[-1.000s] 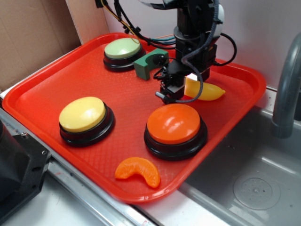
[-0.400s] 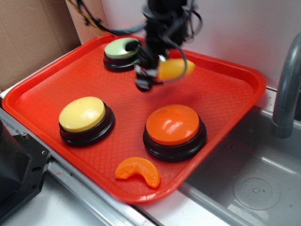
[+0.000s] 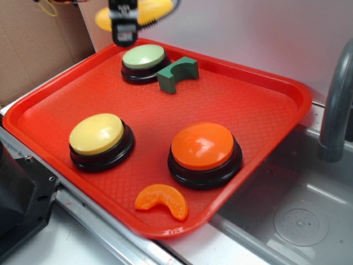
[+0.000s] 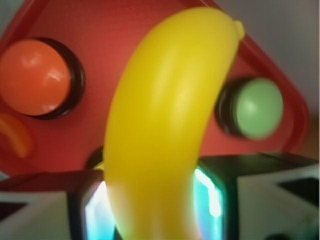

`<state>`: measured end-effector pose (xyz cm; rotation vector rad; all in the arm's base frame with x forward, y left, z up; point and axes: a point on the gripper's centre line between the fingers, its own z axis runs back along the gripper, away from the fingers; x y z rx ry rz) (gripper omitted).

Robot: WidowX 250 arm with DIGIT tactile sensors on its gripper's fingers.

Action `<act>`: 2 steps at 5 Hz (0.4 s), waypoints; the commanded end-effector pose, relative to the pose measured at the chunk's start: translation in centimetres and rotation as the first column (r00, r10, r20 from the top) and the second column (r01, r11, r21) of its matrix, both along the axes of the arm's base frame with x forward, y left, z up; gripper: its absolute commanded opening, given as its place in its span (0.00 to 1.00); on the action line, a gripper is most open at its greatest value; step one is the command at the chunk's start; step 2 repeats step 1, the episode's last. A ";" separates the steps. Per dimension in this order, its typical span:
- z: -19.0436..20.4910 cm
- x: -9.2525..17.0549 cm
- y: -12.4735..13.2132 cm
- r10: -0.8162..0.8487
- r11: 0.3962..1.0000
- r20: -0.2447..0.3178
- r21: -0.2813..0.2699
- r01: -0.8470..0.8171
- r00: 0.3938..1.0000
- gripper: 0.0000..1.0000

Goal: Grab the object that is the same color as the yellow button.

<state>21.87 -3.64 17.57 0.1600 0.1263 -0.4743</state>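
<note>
While it hangs high above the far left corner of the tray, the gripper is closed on the banana, which lies crosswise between the jaws with both ends sticking out past them; the wrist view shows the banana filling the frame, pinched near one end by the two pads at the bottom edge. It looks like a light, rigid plastic toy with a glossy and probably slippery skin, so I judge the thick middle of the curve the safest place to hold, where flat pads meet the most surface and the tapered ends cannot pivot; the present grip seems a little off centre but firm enough for so light a thing. Below, well clear of the banana, sit the green button with the green arch just beside it, the yellow button toward the near left, the orange button near the middle, and the orange slice by the near rim. Compared with a second ago, the banana has left the tray beside the orange button and risen up and to the left, the arm is mostly out of view, and the arch has stayed where it was
</note>
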 end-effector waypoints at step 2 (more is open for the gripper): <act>2.0 0.1 -2.6 0.344 0.939 0.065 -0.003 -0.345 0.937 0.00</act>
